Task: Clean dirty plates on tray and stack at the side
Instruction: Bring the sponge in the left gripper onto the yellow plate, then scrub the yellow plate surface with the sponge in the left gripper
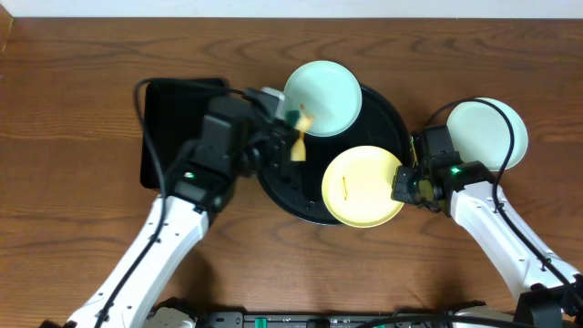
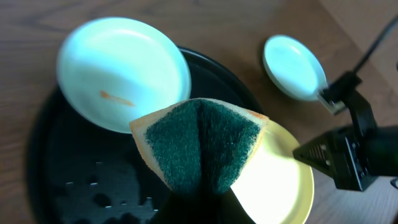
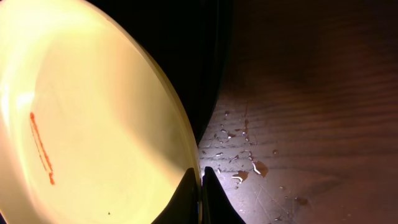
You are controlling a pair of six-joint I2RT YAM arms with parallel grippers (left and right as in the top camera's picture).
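The round black tray (image 1: 273, 187) holds a mint plate (image 1: 323, 96) at its far edge, with a brown smudge in the left wrist view (image 2: 115, 96), and a yellow plate (image 1: 364, 187) at its near right, with an orange smear (image 3: 40, 149). A second mint plate (image 1: 487, 132) lies on the table to the right. My left gripper (image 1: 296, 137) is shut on a folded yellow-green sponge (image 2: 199, 143) above the tray, between the two plates. My right gripper (image 1: 401, 182) is shut on the yellow plate's right rim (image 3: 201, 177).
A rectangular black tray (image 1: 178, 118) lies left of the round tray, partly under my left arm. Water drops (image 3: 242, 165) lie on the wooden table right of the yellow plate. The round tray's surface is wet in the left wrist view (image 2: 93, 193).
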